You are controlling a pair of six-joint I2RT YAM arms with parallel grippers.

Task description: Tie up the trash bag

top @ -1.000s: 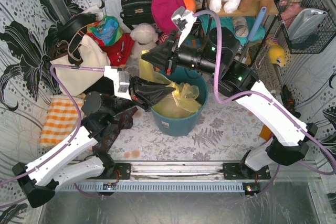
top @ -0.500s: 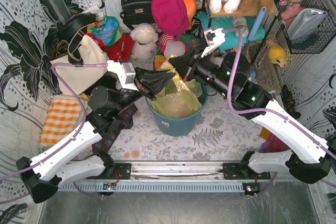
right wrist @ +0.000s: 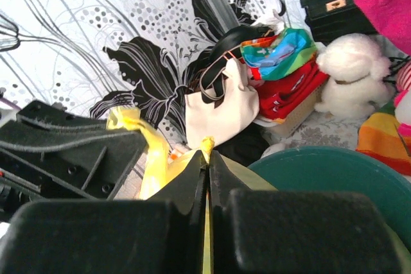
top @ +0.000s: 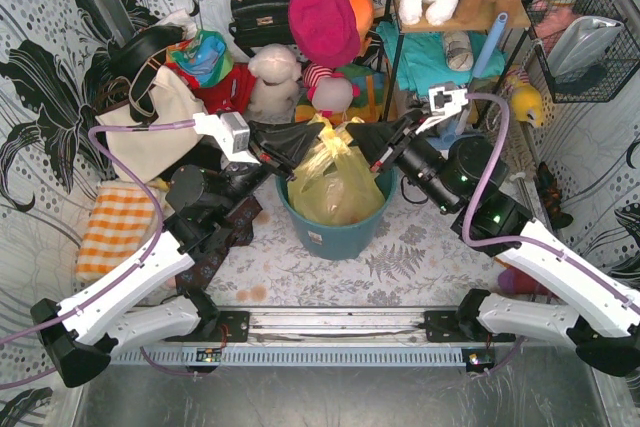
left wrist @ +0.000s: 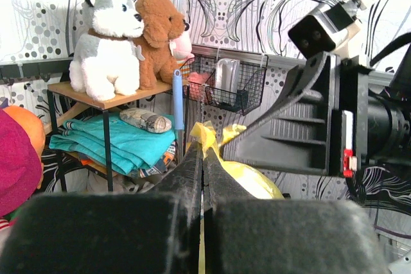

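The trash bag [top: 335, 182] vanishes below the rim of the teal bucket [top: 350, 237], lower half hidden. Up close, the left gripper [left wrist: 203, 152] and right gripper [right wrist: 207, 158] loom blurred, masking the film pinched between their fingers; the bucket is cropped at the right wrist view's edge.

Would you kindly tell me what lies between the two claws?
In the top view, the trash bag bunches between the left claw and the right claw, each pinching a yellow flap.
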